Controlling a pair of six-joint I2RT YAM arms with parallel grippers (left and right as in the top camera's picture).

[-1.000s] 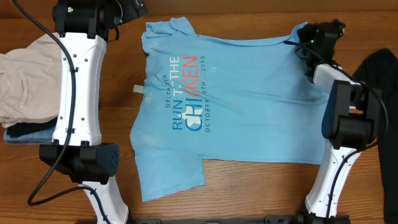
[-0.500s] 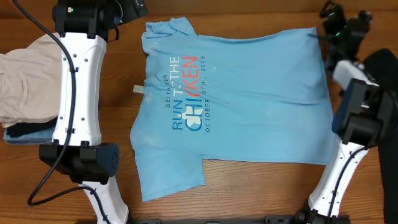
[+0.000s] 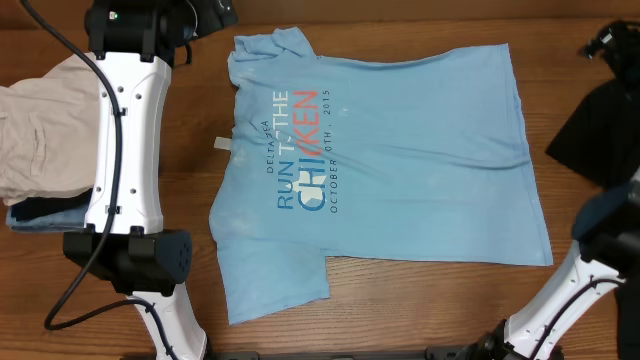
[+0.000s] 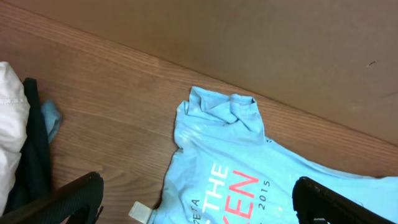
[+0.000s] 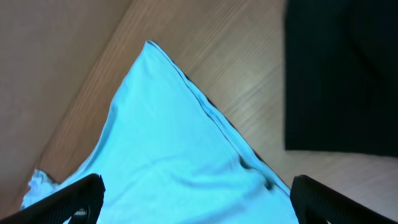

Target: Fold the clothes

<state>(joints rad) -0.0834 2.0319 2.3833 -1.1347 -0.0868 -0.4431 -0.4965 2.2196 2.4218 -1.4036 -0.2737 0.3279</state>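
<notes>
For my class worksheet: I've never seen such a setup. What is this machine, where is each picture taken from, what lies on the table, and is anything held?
Two robot arms stand at a wooden table. One picture looks down from above; the other two come from cameras on each wrist, whose dark fingers show at the bottom corners. A sky-blue T-shirt lies spread out, a cream garment by the left arm, a black garment by the right. The left gripper and right gripper are both open, holding nothing.

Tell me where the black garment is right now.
In the overhead view the black garment lies at the far right, just past the hem of the blue T-shirt, bare wood between them.
</notes>
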